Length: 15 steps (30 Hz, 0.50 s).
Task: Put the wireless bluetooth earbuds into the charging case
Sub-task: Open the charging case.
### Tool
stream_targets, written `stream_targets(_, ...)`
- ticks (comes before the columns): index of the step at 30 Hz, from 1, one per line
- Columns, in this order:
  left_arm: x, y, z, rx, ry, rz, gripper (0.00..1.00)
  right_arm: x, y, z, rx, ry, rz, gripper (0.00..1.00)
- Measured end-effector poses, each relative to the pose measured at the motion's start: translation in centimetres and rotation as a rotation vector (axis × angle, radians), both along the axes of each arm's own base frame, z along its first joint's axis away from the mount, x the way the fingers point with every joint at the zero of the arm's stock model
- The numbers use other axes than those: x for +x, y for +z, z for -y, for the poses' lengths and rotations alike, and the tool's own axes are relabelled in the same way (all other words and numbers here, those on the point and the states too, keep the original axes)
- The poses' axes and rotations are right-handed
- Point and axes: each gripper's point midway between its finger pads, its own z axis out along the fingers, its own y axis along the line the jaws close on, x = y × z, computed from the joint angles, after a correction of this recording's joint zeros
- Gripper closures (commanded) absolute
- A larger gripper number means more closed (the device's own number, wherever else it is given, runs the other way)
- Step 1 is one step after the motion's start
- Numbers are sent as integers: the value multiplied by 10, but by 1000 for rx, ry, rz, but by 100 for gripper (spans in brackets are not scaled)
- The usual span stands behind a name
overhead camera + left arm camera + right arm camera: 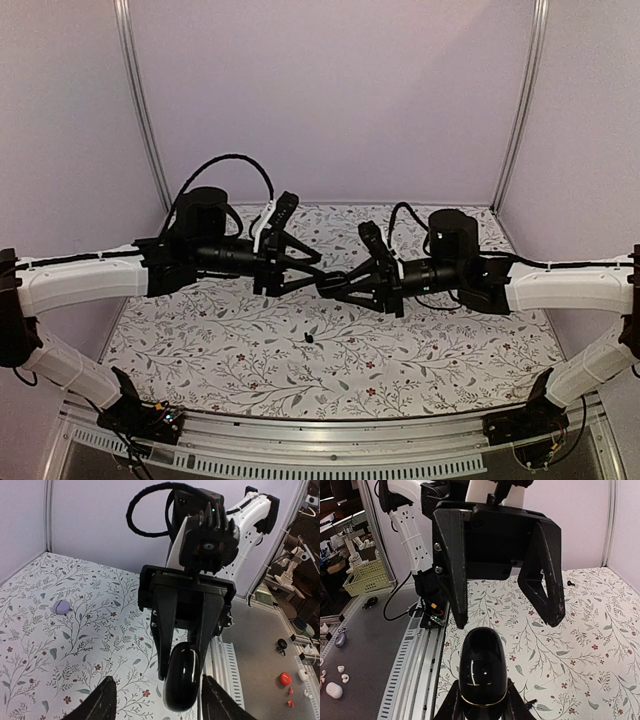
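Holding the charging case (480,672) aloft, we have the right end effector (482,707) clamped on it.
We see the left end effector (506,617) open, facing it; two earbuds (309,338) on the desk (200,340).

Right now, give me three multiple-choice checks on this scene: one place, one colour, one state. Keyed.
1. Where is the glossy black rounded charging case?
A) between the right gripper's fingers, held up off the leaf-patterned cloth
B) lying flat on that cloth
C) out of sight in every view

2. What colour is the case's visible shell?
A) white
B) red
C) black

3. How do the left gripper's fingers stand?
A) shut on the case
B) spread open, nothing between them
C) shut tight, empty

Key: 1 A, the right wrist view shows its own fingers pinching the case. 2 C, it is shiny black in both wrist views. 3 B, a wide gap shows between the two fingers.
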Motion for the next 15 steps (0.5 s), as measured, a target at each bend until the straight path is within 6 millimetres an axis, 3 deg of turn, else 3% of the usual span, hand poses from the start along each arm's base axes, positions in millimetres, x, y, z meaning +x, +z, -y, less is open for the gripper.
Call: stream_targets(15,-10,-12,16,40,-47,-10,48,-9,-2,-3,-16,34,-2,100)
